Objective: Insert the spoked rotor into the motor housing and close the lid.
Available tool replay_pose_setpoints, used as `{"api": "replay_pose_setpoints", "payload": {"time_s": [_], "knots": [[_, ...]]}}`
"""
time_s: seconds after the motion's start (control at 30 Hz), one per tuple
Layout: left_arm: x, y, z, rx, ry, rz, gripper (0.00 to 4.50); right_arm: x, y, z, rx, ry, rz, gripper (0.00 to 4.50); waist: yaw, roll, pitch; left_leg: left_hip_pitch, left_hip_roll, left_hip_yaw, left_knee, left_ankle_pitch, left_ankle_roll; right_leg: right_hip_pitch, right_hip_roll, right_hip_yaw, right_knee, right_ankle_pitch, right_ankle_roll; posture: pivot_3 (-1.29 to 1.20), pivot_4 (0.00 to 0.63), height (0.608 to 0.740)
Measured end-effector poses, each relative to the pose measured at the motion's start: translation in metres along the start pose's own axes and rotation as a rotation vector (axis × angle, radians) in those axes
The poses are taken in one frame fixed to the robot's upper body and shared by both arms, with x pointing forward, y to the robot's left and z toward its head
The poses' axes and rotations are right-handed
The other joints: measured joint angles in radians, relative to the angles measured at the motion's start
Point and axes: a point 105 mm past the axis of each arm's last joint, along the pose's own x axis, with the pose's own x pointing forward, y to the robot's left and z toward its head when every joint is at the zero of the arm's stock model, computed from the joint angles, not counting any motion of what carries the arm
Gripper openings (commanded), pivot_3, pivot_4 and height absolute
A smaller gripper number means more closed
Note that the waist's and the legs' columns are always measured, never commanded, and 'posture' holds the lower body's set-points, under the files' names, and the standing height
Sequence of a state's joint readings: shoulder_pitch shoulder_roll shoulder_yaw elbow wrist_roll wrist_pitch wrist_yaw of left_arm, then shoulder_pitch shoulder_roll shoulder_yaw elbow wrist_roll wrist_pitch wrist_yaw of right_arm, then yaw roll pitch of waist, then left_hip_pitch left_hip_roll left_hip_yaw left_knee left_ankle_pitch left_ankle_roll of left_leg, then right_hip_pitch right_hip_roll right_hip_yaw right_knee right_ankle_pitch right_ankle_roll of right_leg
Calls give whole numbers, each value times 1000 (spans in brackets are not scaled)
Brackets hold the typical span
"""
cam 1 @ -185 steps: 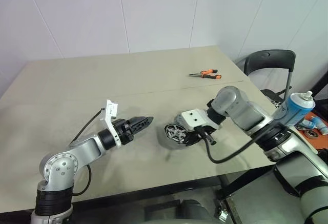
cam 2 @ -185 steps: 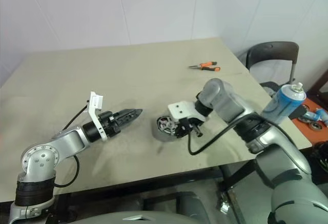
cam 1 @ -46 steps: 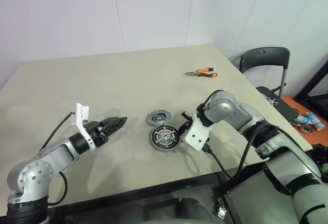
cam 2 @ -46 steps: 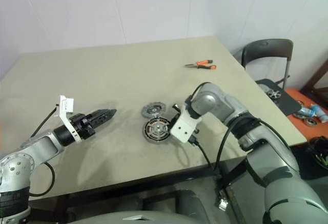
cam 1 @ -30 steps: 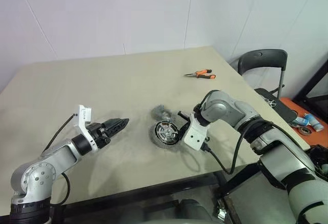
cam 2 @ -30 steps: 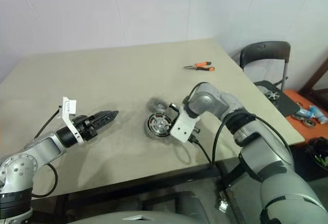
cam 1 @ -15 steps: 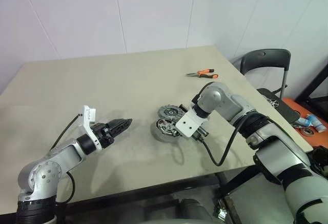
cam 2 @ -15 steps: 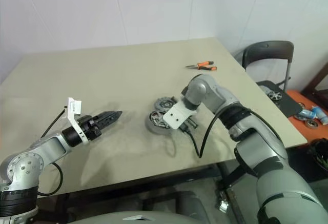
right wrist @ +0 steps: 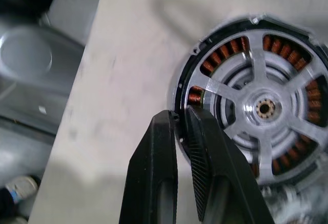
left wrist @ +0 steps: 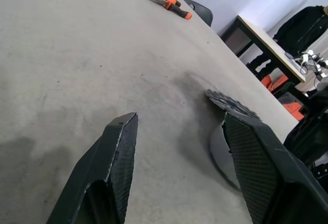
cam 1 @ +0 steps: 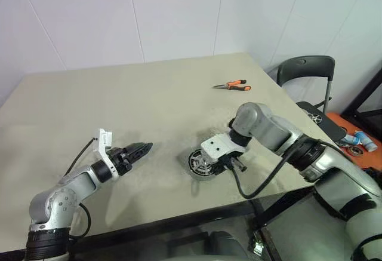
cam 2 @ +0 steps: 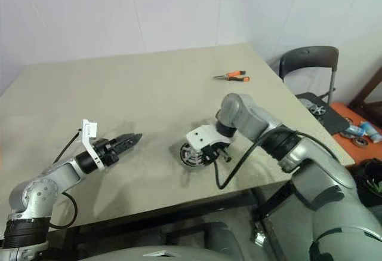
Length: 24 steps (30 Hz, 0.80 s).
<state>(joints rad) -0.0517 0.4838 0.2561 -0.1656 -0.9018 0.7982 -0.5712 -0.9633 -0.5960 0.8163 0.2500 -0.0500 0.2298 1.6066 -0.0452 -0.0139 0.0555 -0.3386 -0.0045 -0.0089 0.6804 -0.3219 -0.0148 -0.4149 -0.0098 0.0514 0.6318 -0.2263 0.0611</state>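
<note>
The motor housing (right wrist: 256, 101), a silver cup with copper windings, is tipped up off the table near its front edge (cam 1: 202, 162). A spoked rotor (right wrist: 266, 108) with a small hub sits inside it over the windings. My right gripper (right wrist: 179, 112) is shut on the housing's rim, one finger outside and one inside, and comes down on it from the right (cam 1: 224, 159). The ribbed lid (left wrist: 233, 105) is tilted up off the table at the housing's top edge. My left gripper (left wrist: 179, 119) is open with nothing in it, hovering over the table to the housing's left (cam 1: 142, 149).
Orange-handled pliers (cam 1: 236, 85) lie at the table's far right. A black chair (cam 1: 307, 70) stands beyond the right edge. The table's front edge (cam 1: 179, 216) runs close below the housing.
My right wrist still points down at the housing, which has come nearer the front edge and tipped up. The lid is now behind the gripper. The left gripper stayed open.
</note>
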Motion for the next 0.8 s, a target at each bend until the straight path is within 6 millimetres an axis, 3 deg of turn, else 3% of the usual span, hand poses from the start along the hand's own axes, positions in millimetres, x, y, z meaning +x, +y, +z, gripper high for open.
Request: {"api": "replay_pose_setpoints", "payload": {"time_s": [0.27, 0.43, 0.57, 0.8], "knots": [[-3, 4, -10, -6, 1, 1, 2884, 16, -31, 14, 248, -78, -1, 188, -27, -2, -1, 9, 1, 0, 1, 0, 0, 5, 0, 0, 1, 2, -3, 0, 0, 740], [-8, 6, -21, -29, 10, 9, 2884, 14, -49, 17, 375, -104, -48, 188, -27, -1, 0, 16, 2, -1, 0, 0, 0, 9, 0, -2, 2, 1, -1, 0, 0, 740], [-7, 4, -24, -33, 9, 3, 2884, 13, -63, 11, 367, -64, -131, 188, -24, -1, 0, 14, 1, -1, 0, 0, 0, 8, -1, -2, 1, 1, -1, 0, 0, 740], [-8, 3, -24, -34, 11, 3, 2884, 13, -64, 10, 375, -61, -133, 188, -25, -1, 0, 11, 0, -1, 0, 0, -1, 6, -2, -1, 0, 2, -2, 0, 0, 740]]}}
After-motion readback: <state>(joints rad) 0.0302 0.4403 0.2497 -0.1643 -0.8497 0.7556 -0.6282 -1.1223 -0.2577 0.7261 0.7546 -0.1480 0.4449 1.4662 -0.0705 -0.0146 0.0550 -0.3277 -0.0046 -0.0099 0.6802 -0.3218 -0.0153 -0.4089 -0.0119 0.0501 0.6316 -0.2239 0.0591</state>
